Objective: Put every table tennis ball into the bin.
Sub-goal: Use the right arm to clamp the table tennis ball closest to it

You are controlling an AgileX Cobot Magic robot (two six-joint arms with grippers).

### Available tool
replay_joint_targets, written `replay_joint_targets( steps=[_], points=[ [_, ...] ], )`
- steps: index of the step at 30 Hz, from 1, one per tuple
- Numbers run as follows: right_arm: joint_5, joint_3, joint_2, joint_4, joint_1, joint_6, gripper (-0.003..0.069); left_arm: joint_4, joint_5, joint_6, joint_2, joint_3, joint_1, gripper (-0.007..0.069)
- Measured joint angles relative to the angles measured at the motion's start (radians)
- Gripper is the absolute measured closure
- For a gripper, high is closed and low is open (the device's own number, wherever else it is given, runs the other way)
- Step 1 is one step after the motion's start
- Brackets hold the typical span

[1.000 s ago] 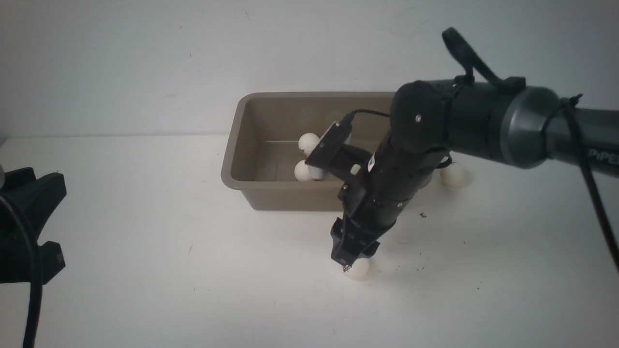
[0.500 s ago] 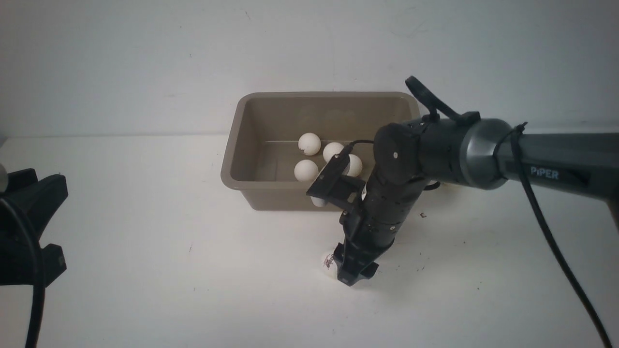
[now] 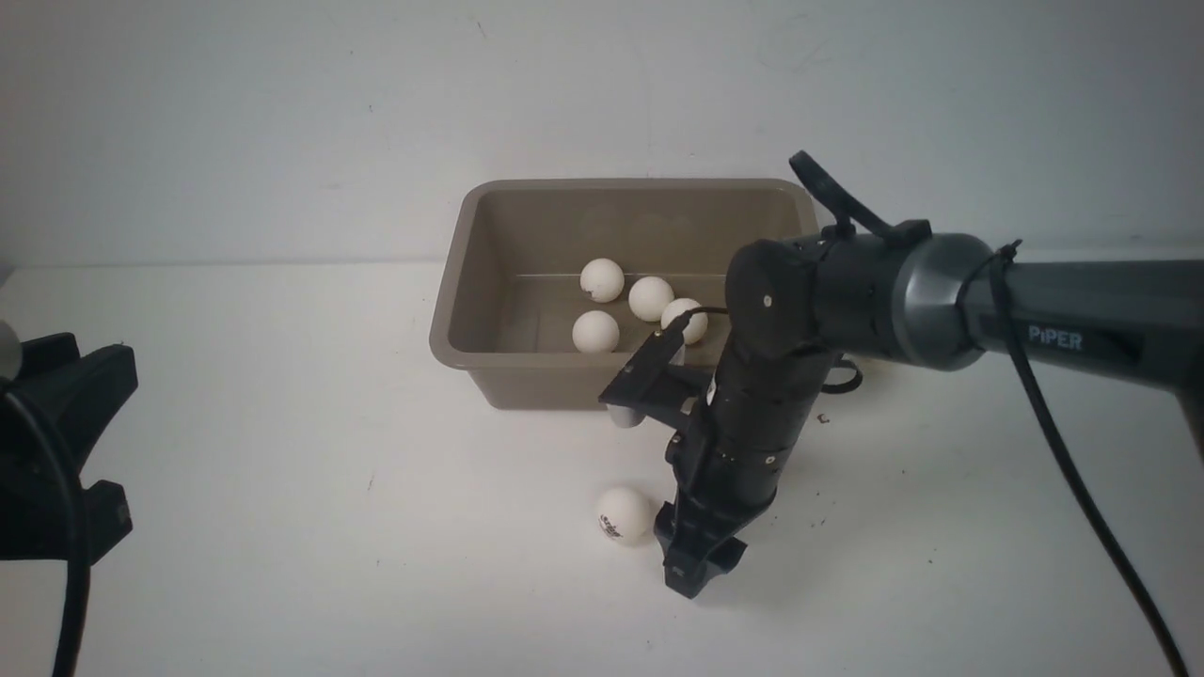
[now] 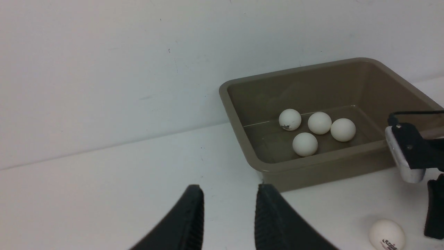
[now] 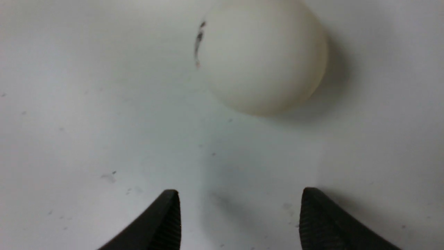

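Note:
The taupe bin [image 3: 546, 387] stands at the back of the white table, and several table tennis balls [image 3: 595, 331] lie on its floor. They also show inside the bin [image 4: 312, 173] as a cluster of balls [image 4: 305, 144] in the left wrist view. One loose ball [image 3: 623, 514] with a dark logo rests on the table in front of the bin. My right gripper [image 3: 691, 574] points down at the table just right of that ball, open, with nothing between its fingers. The ball [image 5: 263, 55] lies ahead of the gripper [image 5: 239, 194], apart from it. My left gripper [image 4: 229, 189] hovers open and empty at the far left.
A white wall rises right behind the bin. My right arm [image 3: 941, 291] with its cable reaches in from the right, over the bin's right end. The left arm's black body [image 3: 56, 442] sits at the table's left edge. Small dark specks [image 3: 823, 417] dot the table.
The loose ball has rolled left, out from under my right gripper's fingers. The right gripper has opened wider and moved down toward the table. The left arm has not moved.

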Motion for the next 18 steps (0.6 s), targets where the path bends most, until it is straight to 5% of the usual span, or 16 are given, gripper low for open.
replay_joint_targets(
  steps=[18],
  points=[
    [-0.221, 0.001, -0.161, 0.214, 0.005, -0.192, 0.0284, 0.000, 0.000, 0.010, 0.000, 0.000, 0.000, 0.0429]
  ],
)
